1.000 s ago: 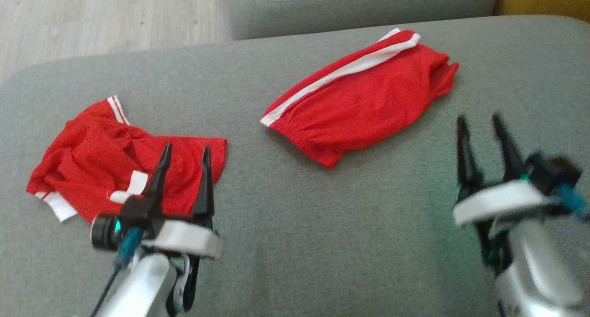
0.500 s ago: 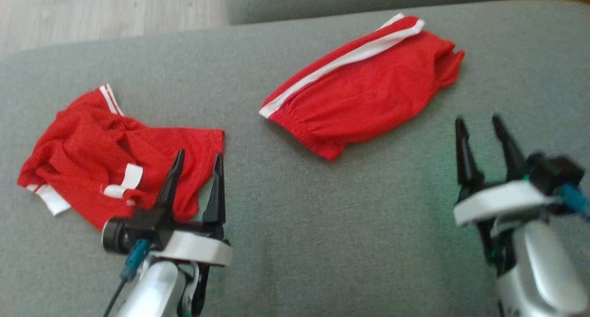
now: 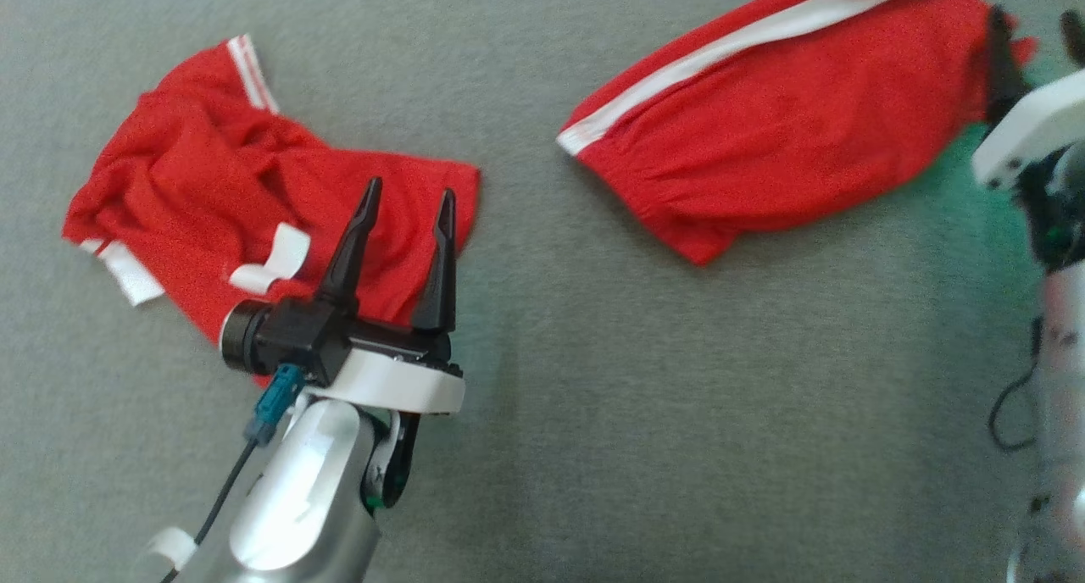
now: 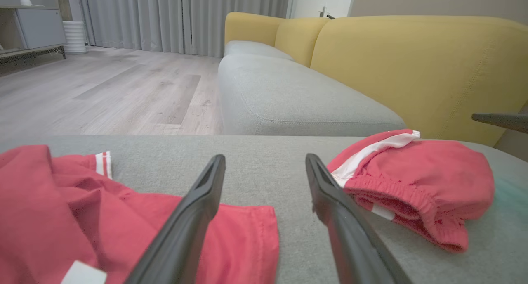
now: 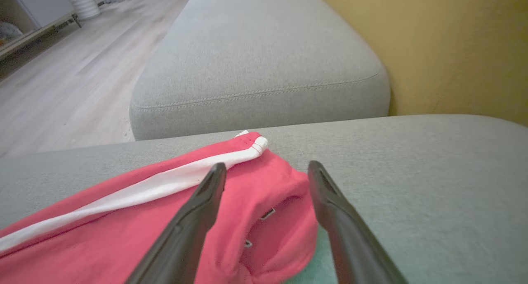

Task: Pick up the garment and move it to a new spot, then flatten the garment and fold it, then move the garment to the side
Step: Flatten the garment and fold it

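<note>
A crumpled red garment (image 3: 195, 185) with white trim lies on the grey cushion at the left. My left gripper (image 3: 409, 191) hovers open over its right edge, nothing between the fingers. From the left wrist, the same garment (image 4: 62, 205) lies under and left of the open gripper (image 4: 264, 158). A second red garment with a white side stripe (image 3: 788, 134) lies folded at the upper right. My right gripper (image 3: 1036, 24) stands open at its right end. In the right wrist view the open gripper (image 5: 267, 166) straddles that end of the striped garment (image 5: 144, 222).
Both garments rest on a wide grey sofa cushion (image 3: 593, 413). Beyond its far edge sits another grey cushion (image 5: 264, 57), with a yellow backrest (image 4: 412, 65) to the right. Wood floor (image 4: 103, 90) lies beyond the cushion's left edge.
The head camera has tipped down and closer. My left gripper is still over the crumpled garment's edge; my right gripper has moved forward to the striped garment's right end. Both stay open.
</note>
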Robot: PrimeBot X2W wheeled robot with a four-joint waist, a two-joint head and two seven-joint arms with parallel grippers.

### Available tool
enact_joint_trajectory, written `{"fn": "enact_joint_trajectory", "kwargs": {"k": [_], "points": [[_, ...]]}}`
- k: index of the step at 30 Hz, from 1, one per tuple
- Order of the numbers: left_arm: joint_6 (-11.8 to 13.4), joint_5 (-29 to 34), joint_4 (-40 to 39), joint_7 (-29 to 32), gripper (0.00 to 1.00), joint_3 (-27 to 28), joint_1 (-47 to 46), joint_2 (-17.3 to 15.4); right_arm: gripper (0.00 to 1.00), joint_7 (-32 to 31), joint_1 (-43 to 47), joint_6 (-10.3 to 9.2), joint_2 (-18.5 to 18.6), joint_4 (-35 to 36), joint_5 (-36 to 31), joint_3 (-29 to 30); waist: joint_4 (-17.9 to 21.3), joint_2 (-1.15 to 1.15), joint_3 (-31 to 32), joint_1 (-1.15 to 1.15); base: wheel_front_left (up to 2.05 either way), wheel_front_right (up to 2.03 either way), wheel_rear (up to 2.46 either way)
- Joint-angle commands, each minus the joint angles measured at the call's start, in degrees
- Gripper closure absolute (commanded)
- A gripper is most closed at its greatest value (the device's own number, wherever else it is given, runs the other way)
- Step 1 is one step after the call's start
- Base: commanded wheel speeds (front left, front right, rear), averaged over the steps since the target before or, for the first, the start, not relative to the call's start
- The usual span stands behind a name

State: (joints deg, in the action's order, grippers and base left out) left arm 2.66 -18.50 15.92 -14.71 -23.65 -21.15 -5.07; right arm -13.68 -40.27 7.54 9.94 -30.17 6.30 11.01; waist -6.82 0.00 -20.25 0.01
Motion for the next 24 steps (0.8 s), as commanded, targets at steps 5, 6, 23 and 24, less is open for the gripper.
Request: {"fn": "enact_joint_trajectory", "kwargs": {"k": [5, 6, 23, 24], "points": [[-1.22, 1.47, -0.48, -0.29, 0.0, 2.81, -2.38, 0.58, 0.0, -1.92, -8.67, -0.05, 2.35, -7.85, -4.64, 4.78, -4.97, 0.0, -4.05, -0.01, 0.0, 0.0, 0.0], [-1.42, 1.75, -0.24, -0.29, 0.0, 2.68, -2.48, 0.77, 0.0, -2.17, -9.5, -0.05, 2.76, -9.76, -5.53, 5.67, -5.32, 0.0, -4.35, -0.01, 0.0, 0.0, 0.0], [-2.42, 3.4, 0.48, -0.29, 0.0, 3.08, -2.96, 2.11, 1.0, 1.28, -14.52, -0.05, 4.13, -29.12, -12.29, 6.28, -4.56, 0.0, -5.41, -0.01, 0.0, 0.0, 0.0], [-2.44, 3.51, 0.47, -0.29, 0.0, 3.2, -3.0, 2.12, 1.0, 1.99, -14.88, -0.05, 4.28, -29.53, -11.31, 5.44, -4.25, 0.0, -5.33, -0.01, 0.0, 0.0, 0.0]]}}
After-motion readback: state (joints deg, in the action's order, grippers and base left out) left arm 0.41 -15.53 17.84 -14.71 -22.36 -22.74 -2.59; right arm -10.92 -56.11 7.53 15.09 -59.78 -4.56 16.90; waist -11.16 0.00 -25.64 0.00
